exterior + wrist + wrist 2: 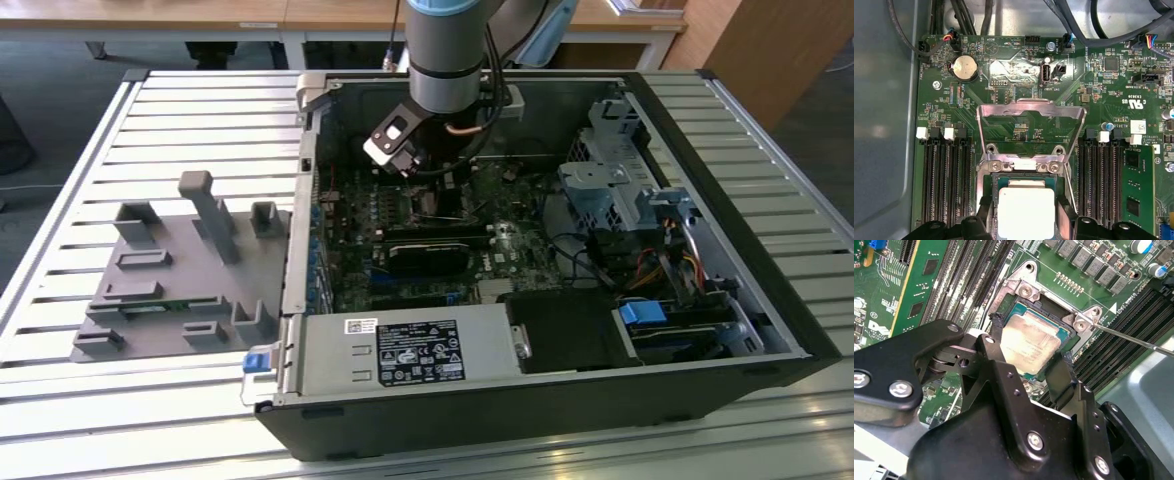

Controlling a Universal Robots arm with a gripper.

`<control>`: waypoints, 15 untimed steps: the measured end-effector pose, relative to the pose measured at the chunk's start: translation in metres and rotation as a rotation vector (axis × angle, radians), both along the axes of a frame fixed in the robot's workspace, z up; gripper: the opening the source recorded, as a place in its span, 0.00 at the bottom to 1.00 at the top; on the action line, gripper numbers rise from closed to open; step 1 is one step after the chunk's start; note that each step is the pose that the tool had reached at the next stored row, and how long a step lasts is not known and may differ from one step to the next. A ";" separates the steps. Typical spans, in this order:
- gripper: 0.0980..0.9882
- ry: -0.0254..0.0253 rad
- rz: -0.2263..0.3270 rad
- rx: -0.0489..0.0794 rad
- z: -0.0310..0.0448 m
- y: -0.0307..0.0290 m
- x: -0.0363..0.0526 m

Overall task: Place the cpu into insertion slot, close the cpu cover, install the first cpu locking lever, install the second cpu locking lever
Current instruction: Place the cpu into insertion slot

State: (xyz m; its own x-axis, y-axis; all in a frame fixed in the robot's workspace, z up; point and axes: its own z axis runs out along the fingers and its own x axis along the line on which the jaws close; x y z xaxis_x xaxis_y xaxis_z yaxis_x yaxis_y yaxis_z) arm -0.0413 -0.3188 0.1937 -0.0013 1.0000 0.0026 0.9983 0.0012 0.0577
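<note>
The cpu (pixel 1031 342) (pixel 1026 212), a pale silvery square chip, sits level in or just over the insertion slot (pixel 1053 306) (pixel 988 186) on the green motherboard. My gripper (pixel 1029 347) (pixel 1026 216) is open around it, with one black finger (pixel 996 332) beside one edge and the other beside the opposite edge. The cpu cover (pixel 1029 104), a thin metal frame with a square window, stands swung back from the socket on its hinge. A thin locking lever (pixel 1134 339) juts out beside the socket, unlatched. In the exterior view the arm (pixel 447 80) reaches down into the open case.
Rows of black memory slots (pixel 944 185) flank the socket, with a green memory module (pixel 1136 190) on one side. A black block (pixel 427 250) and the labelled power supply (pixel 400 350) lie nearer the front. A drive cage and cables (pixel 621 190) fill the exterior view's right. A grey fixture (pixel 174 270) stands outside the case.
</note>
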 end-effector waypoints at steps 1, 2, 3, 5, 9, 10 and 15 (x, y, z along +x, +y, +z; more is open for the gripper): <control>0.58 -0.0001 0.000 0.000 0.0001 0.0000 0.0000; 0.58 -0.0002 0.000 0.001 0.0001 0.0001 0.0000; 0.58 -0.0002 0.000 0.001 0.0001 0.0002 0.0000; 0.58 0.0001 0.000 0.001 0.0002 0.0006 0.0000; 0.58 0.0000 0.000 0.008 0.0002 0.0007 0.0000; 0.58 0.0000 0.000 0.010 0.0001 0.0008 0.0000; 0.58 0.0001 0.000 0.011 0.0020 0.0007 0.0000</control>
State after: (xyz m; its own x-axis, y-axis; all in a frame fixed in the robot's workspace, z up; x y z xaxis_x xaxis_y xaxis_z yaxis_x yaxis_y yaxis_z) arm -0.0413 -0.3181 0.1957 -0.0013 0.9999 0.0131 0.9983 0.0006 0.0576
